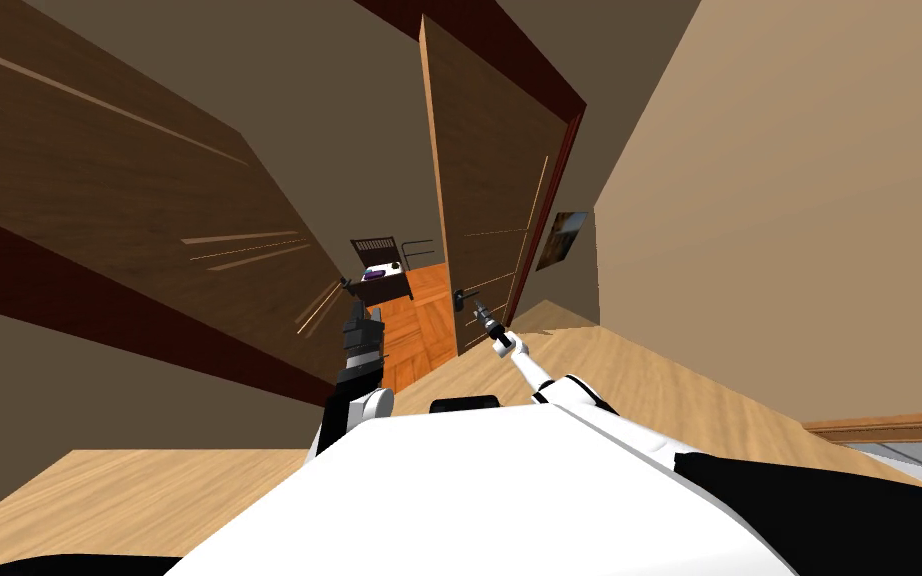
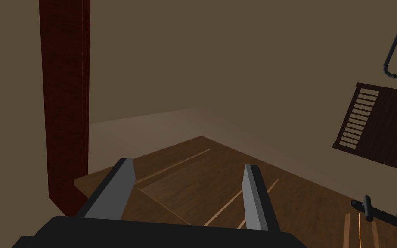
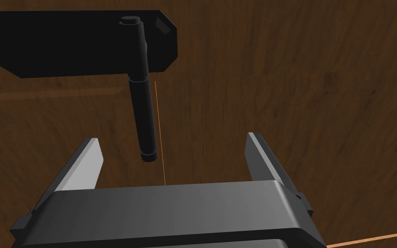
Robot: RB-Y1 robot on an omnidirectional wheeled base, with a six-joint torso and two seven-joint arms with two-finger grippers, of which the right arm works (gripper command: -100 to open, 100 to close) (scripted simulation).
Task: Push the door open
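Note:
A brown wooden door (image 1: 484,190) stands partly open, its free edge toward the gap in the middle of the head view. Its black lever handle (image 1: 463,297) sits low on the door face. My right gripper (image 1: 480,313) is just beside that handle, fingers open. Seen from the right wrist, the black handle (image 3: 144,112) on its dark plate (image 3: 64,43) hangs over the door face (image 3: 301,86), its tip between my open fingers (image 3: 85,163) without touching them. My left gripper (image 1: 361,318) is raised near the gap, open and empty (image 2: 189,189).
A second brown door leaf (image 1: 119,200) lies to the left, with a dark red frame (image 2: 64,103). Through the gap shows an orange parquet floor (image 1: 429,320) and a dark table (image 1: 381,278) with small items. A tan wall (image 1: 799,230) stands close on the right.

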